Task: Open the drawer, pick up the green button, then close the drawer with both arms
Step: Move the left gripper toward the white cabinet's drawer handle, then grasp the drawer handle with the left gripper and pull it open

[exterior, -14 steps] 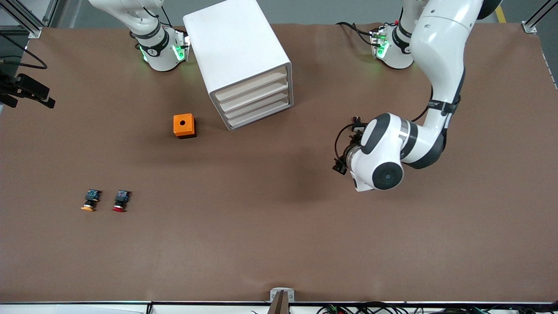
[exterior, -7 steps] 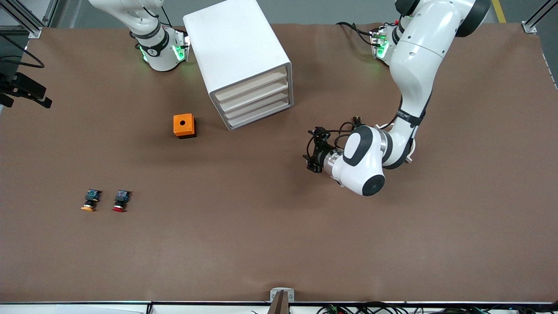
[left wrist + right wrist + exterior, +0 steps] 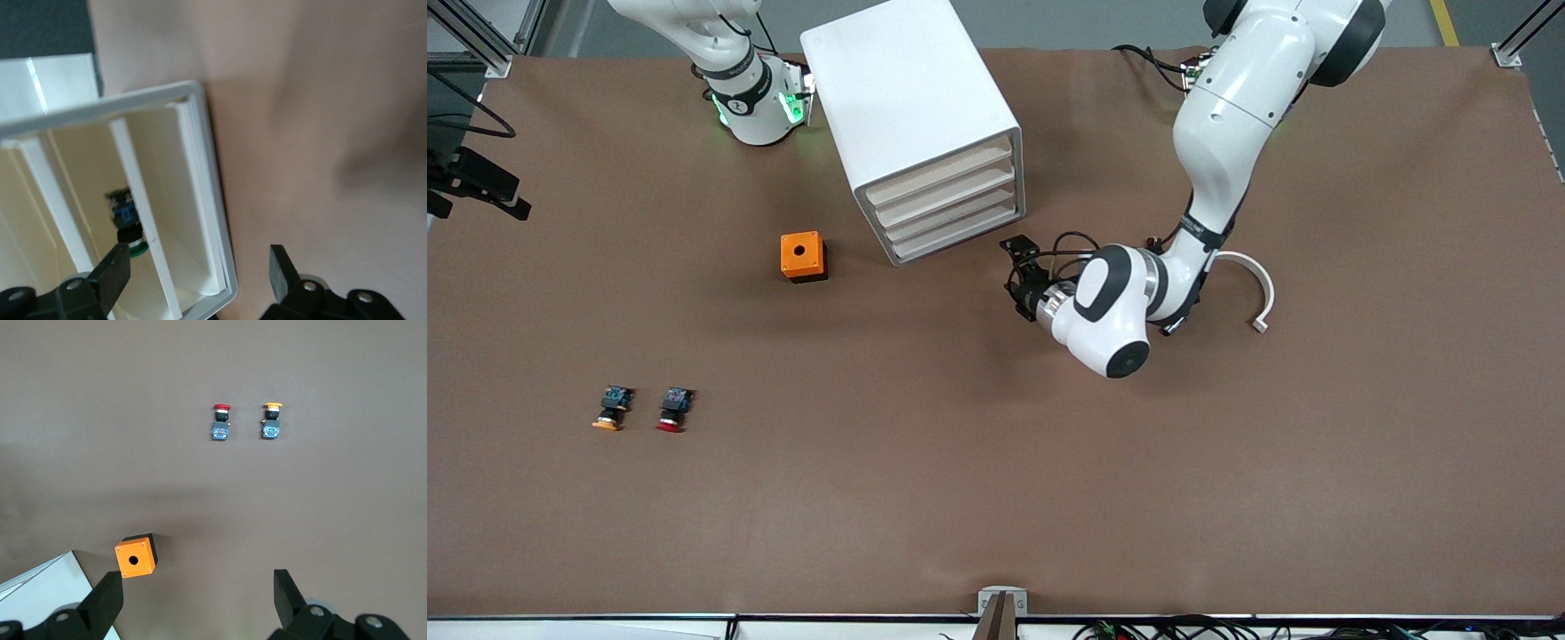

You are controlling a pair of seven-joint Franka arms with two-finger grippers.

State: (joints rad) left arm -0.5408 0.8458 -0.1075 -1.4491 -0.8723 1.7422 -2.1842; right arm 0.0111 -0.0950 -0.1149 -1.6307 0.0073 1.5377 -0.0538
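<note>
— So what sits closest to the front camera?

— Two little buttons on the brown table [image 3: 960, 498], toward the right arm's end. One has a yellow cap [image 3: 607, 424] and the one just beside it has a red cap [image 3: 669, 427].

— And a bit farther back?

— An orange box [image 3: 803, 256] with a round hole on top. It stands near the white drawer cabinet [image 3: 911, 124], a little nearer to the front camera than the cabinet.

— Where is the left gripper [image 3: 1021, 276]?

— Low over the table, just in front of the cabinet's drawers. Its two fingers [image 3: 113, 277] are spread apart and hold nothing. A white curved piece [image 3: 1253, 265] lies on the table by that arm.

— Can you see the green button [image 3: 128, 223]?

— Yes, in the left wrist view. It lies inside the cabinet, in one of the slots between the thin white walls. Its green cap peeks out next to a finger. I cannot tell which slot.

— What about the right gripper [image 3: 197, 607]?

— The right arm waits. Its gripper hangs high over the table, off to the side of the orange box, with its fingers wide apart and empty.
</note>
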